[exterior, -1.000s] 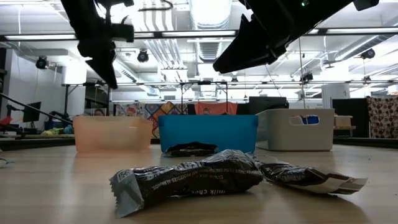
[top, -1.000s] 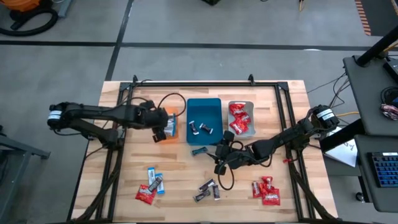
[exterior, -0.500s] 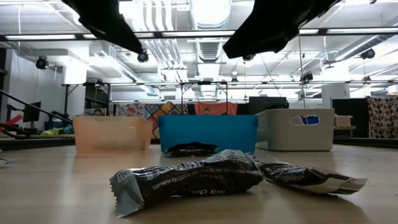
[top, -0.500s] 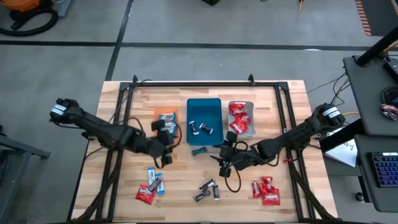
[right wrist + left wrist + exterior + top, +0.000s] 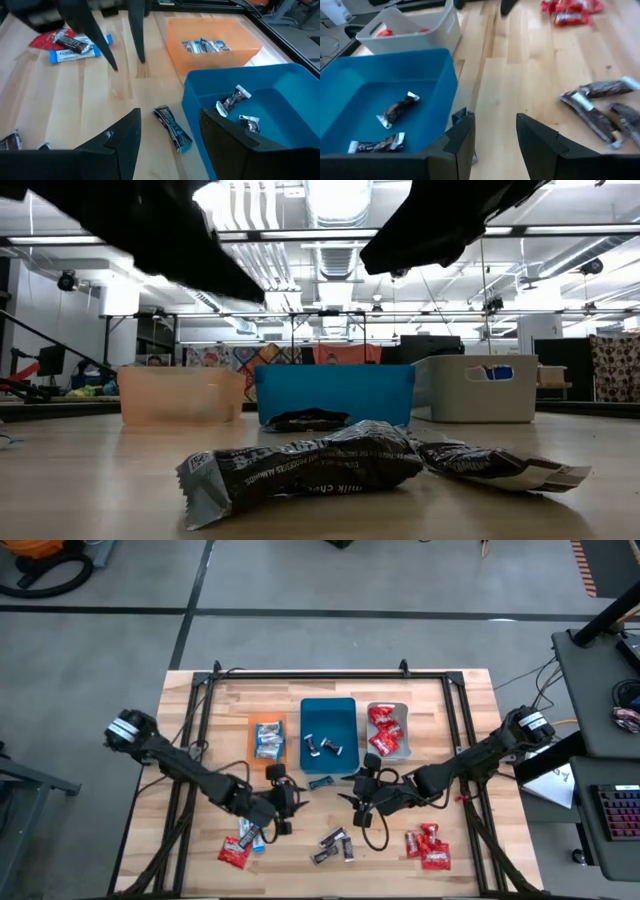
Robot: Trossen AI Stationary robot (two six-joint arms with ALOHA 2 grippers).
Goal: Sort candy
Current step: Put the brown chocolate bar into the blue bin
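Left arm is reaching in from the left edge and stretching diagonally across the worktop, with the left gripper hanging over the bare wood just below the orange tray. Its jaws are sitting open with nothing between them; the left wrist view shows a clear gap. The right arm is coming in from the right side at a low angle, and the right gripper is hovering just below the blue tray, jaws also spread apart and empty.

Candy is lying all over. A dark blue bar is resting flat on the wood beside the blue tray's front corner, long axis running diagonally toward the tray. Two more dark bars are lying inside the blue tray. Light blue-and-white ones are sitting in the orange tray, red ones in the grey tray.

Loose piles near the front edge: a red-and-blue mix at left, dark bars in the middle, reds at right.

The low view is only catching the dark bars up close, lengthwise across the frame, with the arms as dark shapes overhead. You can't see into the trays from there, but the wrist cams show that.
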